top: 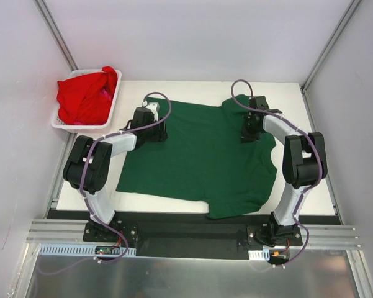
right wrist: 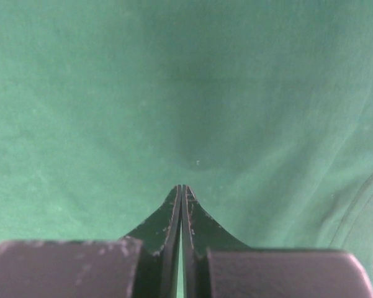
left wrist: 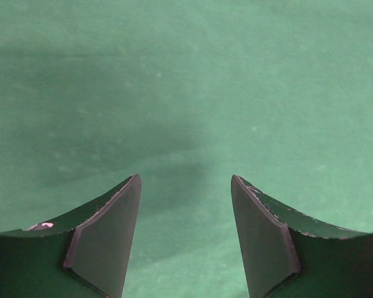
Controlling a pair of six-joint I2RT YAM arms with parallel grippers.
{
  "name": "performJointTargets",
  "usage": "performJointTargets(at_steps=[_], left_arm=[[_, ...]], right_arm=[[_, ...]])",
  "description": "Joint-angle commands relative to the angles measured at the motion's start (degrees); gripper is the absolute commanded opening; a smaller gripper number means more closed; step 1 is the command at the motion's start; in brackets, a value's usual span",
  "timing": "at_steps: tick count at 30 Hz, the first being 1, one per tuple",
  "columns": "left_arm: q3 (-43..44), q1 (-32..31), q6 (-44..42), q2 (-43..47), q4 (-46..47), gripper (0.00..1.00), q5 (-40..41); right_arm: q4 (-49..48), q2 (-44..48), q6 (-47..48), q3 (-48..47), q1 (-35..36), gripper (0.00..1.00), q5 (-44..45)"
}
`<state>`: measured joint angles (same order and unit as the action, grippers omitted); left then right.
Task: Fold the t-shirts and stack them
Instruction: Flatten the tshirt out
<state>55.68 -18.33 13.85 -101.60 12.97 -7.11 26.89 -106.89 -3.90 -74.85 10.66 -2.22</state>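
- Tabletop (top: 192, 90): white, filling the middle of the top view, with bare margins at its 12 o'clock and 3 o'clock sides.
- Green t-shirt (top: 205, 155): spread flat and open over the centre of the tabletop, unfolded. One flap reaches the near edge at about 5 o'clock, and a curved notch cuts into its 3 o'clock side. Both wrist views are filled with its cloth (left wrist: 186, 74) (right wrist: 112, 93).
- Left arm (top: 96, 167): rises from its base at 7 o'clock and bends over the tabletop toward the shirt's 10 o'clock corner.
- Right arm (top: 301, 161): rises from its base at 5 o'clock and bends in toward the shirt's 1 o'clock corner.
- Basket (top: 84, 128): white, slotted, sitting at the tabletop's 10 o'clock corner, well apart from the green shirt.
- Red t-shirts (top: 85, 96): bunched in the basket, with a peak of cloth over its 1 o'clock rim. How many there are I cannot tell.
- Left jaws: over the shirt's 10 o'clock edge, standing apart with a clear gap. Only flat green cloth shows between them and nothing is gripped. Whether the tips touch the cloth I cannot tell.
- Right jaws: near the shirt's 1 o'clock corner, pressed together with the tips down at the green cloth. Whether a fold is pinched between them I cannot tell.
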Motion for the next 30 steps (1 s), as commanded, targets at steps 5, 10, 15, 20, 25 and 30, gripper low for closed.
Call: performJointTargets(at_steps=[5,10,15,20,25,30], left_arm=[[4.9,1.9,-1.4,-1.8,-2.2,0.59,-3.3],[6.2,2.2,-1.7,-2.7,-3.0,0.59,-3.6],[7.5,2.5,-2.0,-3.8,-3.7,0.59,-4.4],[9.1,3.0,-2.2,-4.3,-4.8,0.59,-4.8],[10.3,3.6,-2.2,-4.3,-5.8,0.59,-5.5],[11.5,4.1,-2.3,-4.2,-6.5,0.59,-9.5]], right_arm=[[3.5,-4.7,1.7,-6.7,-2.4,0.01,-5.2],[5.0,-7.4,2.4,-10.1,-3.3,0.01,-4.5],[8.3,-10.3,3.1,-14.4,-4.2,0.01,-4.4],[12.3,-13.6,3.5,-20.1,-4.7,0.01,-3.3],[14.5,-15.4,5.7,-23.2,-5.2,0.01,-3.9],[14.9,-16.7,5.7,-25.6,-5.8,0.01,-5.0]])
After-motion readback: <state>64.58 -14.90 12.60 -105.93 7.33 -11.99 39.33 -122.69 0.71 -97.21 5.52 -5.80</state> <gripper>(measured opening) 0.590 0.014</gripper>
